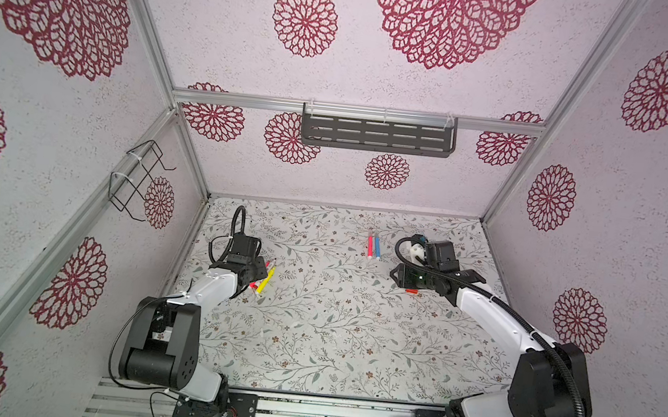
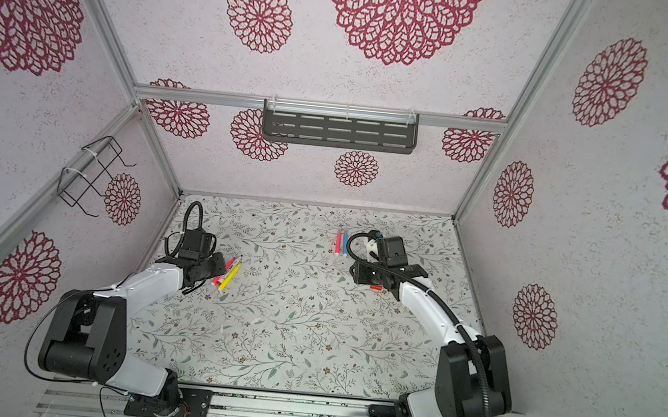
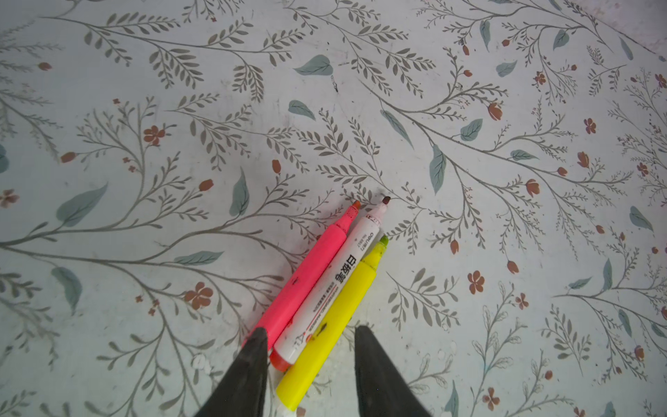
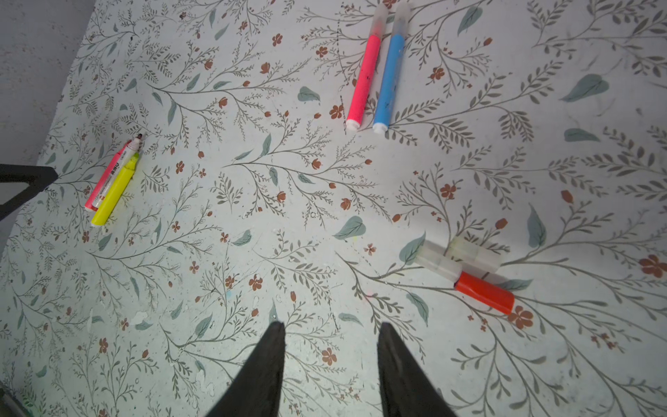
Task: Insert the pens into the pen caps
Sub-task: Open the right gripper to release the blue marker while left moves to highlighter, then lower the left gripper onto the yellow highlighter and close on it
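My left claw (image 3: 310,329) straddles loose pens, about to pick one for capping.

Its fingers are spread, pinching nothing yet. The tails of the yellow pen (image 3: 343,307) and white pen (image 3: 332,285) lie between them, and a pink pen (image 3: 306,278) touches alongside. All three have bare tips and lie at the table's (image 4: 252,216) left. Next, I judge, I must pinch only one and lift it clear. My right claw (image 4: 330,324) hangs spread and empty near two clear caps (image 4: 438,265) and a red cap (image 4: 485,292). Farthest off, a capped pink pen (image 4: 362,77) and a blue pen (image 4: 389,79) lie side by side.
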Robot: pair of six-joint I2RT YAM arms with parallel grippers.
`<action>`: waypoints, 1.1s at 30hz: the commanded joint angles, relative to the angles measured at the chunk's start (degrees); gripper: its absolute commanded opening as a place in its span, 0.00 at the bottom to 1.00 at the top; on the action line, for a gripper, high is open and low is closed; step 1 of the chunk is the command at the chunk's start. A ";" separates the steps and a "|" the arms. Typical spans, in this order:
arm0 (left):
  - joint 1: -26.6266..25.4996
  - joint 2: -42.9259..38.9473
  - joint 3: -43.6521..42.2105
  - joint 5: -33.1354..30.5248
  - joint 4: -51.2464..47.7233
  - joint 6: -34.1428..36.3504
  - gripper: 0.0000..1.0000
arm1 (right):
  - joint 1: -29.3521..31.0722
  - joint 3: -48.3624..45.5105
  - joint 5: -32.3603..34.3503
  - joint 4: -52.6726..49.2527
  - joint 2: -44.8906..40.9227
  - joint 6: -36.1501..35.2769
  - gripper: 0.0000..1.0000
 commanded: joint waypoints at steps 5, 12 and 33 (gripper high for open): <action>0.99 5.43 4.27 3.35 -1.18 2.63 0.38 | 0.22 -1.51 -1.80 2.96 -3.14 0.88 0.43; 0.77 8.44 6.50 5.18 -1.56 2.98 0.36 | 0.35 -2.71 -2.04 2.56 -3.88 1.00 0.43; -2.67 15.07 11.66 2.60 -5.50 3.62 0.32 | 0.35 -4.92 -2.85 3.05 -5.77 0.88 0.43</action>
